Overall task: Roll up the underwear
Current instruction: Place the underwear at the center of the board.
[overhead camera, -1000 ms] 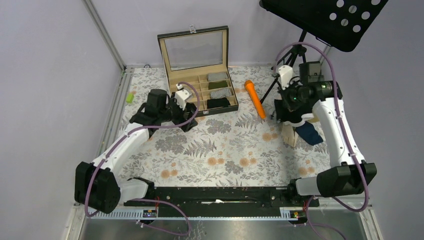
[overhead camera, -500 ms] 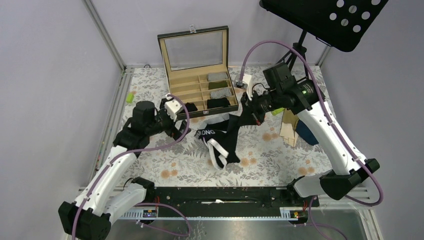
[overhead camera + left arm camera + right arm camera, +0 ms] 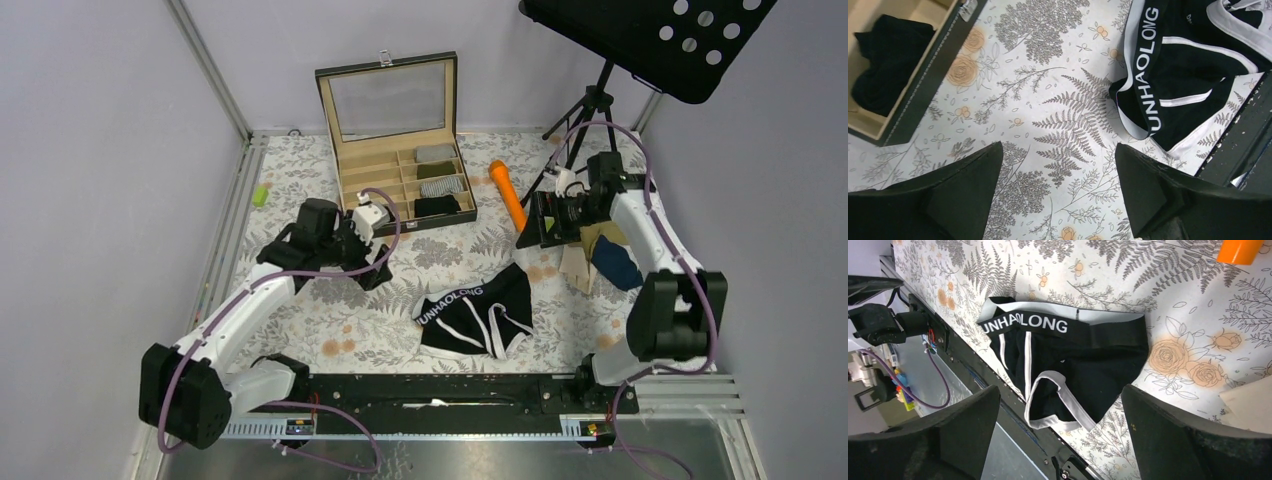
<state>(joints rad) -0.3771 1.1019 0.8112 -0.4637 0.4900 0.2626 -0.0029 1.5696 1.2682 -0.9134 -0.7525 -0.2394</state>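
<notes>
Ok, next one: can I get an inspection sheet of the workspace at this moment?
Surface: floral cloth, lying flat.
Job's things: black underwear with white trim lies loose, unrolled; tan piece and navy piece piled at the right; rolled pieces sit in the open box.
Clutter: orange stick; green cylinder at the left edge.
Claws: left claw open, empty; right claw open, empty.
Cables: purple cables loop along both arms, off the fabric.
Surroundings: music stand back right; plain walls.
</notes>
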